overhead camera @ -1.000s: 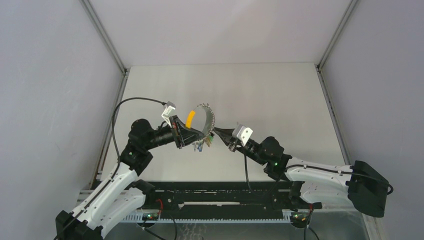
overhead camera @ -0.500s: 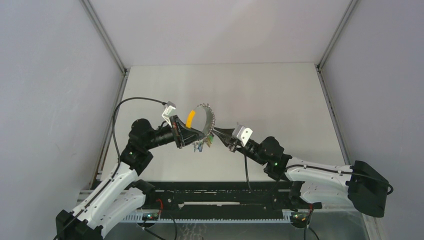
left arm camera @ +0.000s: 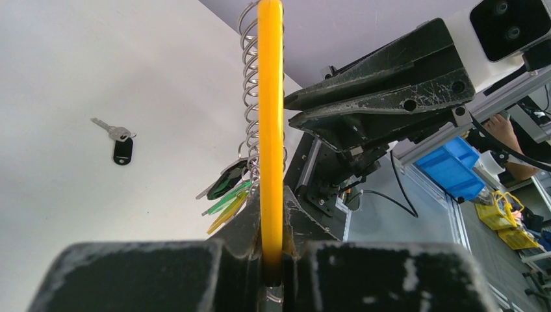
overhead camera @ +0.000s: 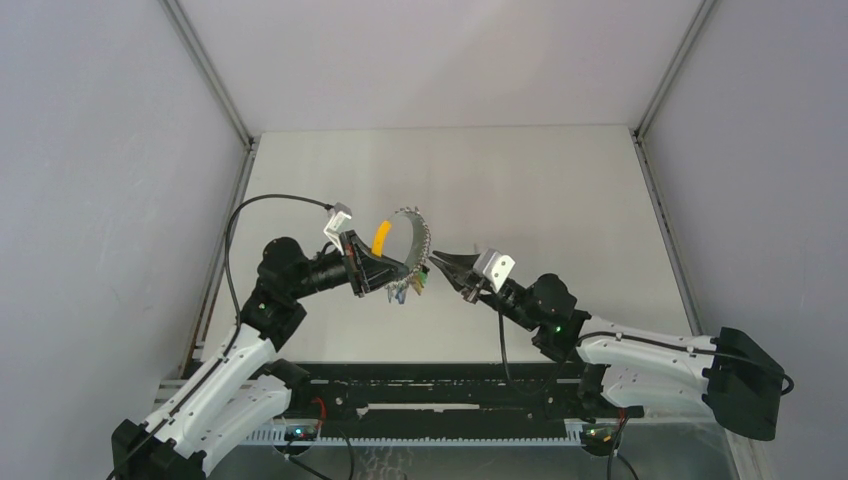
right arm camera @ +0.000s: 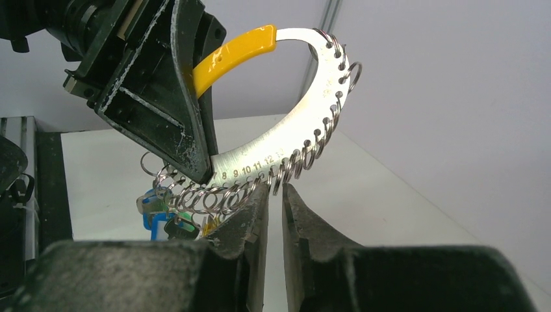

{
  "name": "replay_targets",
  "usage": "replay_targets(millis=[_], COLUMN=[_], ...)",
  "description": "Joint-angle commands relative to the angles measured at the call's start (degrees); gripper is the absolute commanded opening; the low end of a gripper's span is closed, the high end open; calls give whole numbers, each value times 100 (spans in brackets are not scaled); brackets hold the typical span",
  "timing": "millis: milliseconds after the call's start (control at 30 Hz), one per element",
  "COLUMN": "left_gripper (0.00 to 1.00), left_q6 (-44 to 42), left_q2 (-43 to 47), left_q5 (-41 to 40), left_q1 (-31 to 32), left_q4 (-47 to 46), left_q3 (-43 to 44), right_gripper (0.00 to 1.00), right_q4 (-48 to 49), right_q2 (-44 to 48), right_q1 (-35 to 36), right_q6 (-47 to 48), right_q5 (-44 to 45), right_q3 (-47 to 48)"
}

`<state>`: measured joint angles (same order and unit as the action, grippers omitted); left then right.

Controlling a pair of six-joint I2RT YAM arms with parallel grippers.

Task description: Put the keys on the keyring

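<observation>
One loose key on table, visible only from left wrist

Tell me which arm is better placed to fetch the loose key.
Right. The left tool is shut on the keyring at its yellow band and holds it up. The right tool is beside the ring's loops, jaws slightly apart with nothing between them, so it seems free to fetch the key.

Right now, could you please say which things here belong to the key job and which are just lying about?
Job: keyring, loose key, left gripper clamping the keyring, right gripper at its small rings.
Lying about: blue bin in the background.
</observation>
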<state>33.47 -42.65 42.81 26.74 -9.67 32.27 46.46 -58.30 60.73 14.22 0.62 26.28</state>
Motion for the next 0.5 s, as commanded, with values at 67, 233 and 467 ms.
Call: replay_targets(millis=[67, 233, 467], left_gripper=[0, 0, 0], left_q6=[-104, -102, -89], left_q2=[102, 110, 96], left_q5=[123, 145, 173], left_q1=[13, 7, 13], left_q4=[-282, -275, -292], left_q3=[288, 281, 297], right_gripper=[8, 5, 5], right_q4=[164, 231, 290], right_q2=[-32, -143, -226], right_q1=[-8, -19, -26], right_q6=[49, 60, 30], right_q5=[152, 169, 119], right_q3=[35, 35, 62])
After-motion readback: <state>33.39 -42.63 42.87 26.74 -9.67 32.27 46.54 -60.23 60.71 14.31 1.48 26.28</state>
